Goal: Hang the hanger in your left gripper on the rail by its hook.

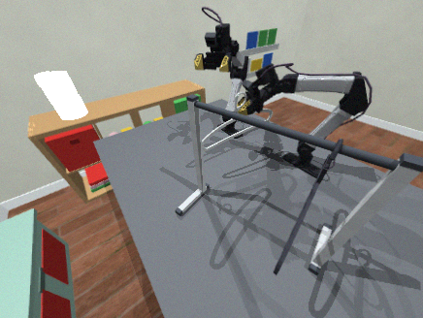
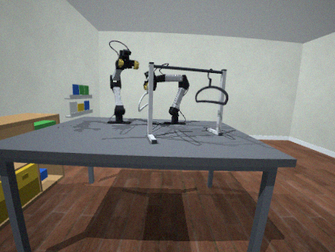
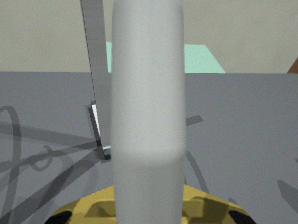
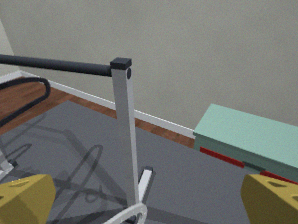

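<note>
My left gripper (image 1: 244,106) (image 2: 146,86) is shut on the white hanger (image 1: 223,140) (image 2: 140,105) (image 3: 148,90) (image 4: 125,212). The hanger is off the rail (image 1: 291,130) (image 2: 184,69) (image 4: 55,63), on the arms' side, with its body below rail height near one end post (image 1: 196,145) (image 2: 150,104) (image 3: 95,65) (image 4: 125,125). The gripper largely hides its hook. A dark hanger (image 1: 303,208) (image 2: 209,103) (image 4: 47,90) hangs from the rail near the other end. My right gripper (image 1: 211,63) (image 2: 128,64) (image 4: 147,183) is open and empty, raised beside the left arm.
The rack stands upright on the grey table (image 1: 146,208) (image 2: 96,146), its far post (image 1: 369,204) (image 2: 221,111) beside the dark hanger. A wooden shelf unit (image 1: 121,102) and a mint cabinet (image 1: 16,257) (image 4: 240,130) stand beyond the table's edges.
</note>
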Tool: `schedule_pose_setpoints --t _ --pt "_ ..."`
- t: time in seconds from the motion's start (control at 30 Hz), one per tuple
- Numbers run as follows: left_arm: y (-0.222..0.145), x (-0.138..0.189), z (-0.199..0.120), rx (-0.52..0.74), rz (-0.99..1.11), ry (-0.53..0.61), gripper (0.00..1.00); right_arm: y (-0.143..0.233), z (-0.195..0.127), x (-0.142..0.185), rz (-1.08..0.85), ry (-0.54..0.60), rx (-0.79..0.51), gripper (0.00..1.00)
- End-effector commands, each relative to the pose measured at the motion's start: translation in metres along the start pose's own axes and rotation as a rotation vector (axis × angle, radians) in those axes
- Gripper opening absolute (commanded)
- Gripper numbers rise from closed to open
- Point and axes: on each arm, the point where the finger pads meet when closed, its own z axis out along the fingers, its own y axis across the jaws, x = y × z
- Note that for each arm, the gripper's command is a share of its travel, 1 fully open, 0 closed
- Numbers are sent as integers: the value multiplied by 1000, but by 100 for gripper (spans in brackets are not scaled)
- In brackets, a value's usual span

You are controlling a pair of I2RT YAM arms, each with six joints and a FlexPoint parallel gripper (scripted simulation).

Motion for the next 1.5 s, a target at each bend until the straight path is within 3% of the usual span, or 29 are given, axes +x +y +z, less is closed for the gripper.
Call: schedule_pose_setpoints --t 0.0,0.2,0.4,0.6,1.47 --pt "33 11 -18 -91 -50 -32 0 35 -36 10 -15 161 -105 100" --pt "68 3 -20 -148 -61 -76 0 66 -73 5 -51 203 -243 100" --pt "121 -1 -18 -316 -36 -141 0 88 -128 -7 -91 191 -420 100" --pt "133 0 -14 -389 -18 -146 0 93 -159 -12 -113 186 -516 100" --pt "131 -33 -24 -391 -37 -156 0 93 -167 -2 -135 228 -544 100"
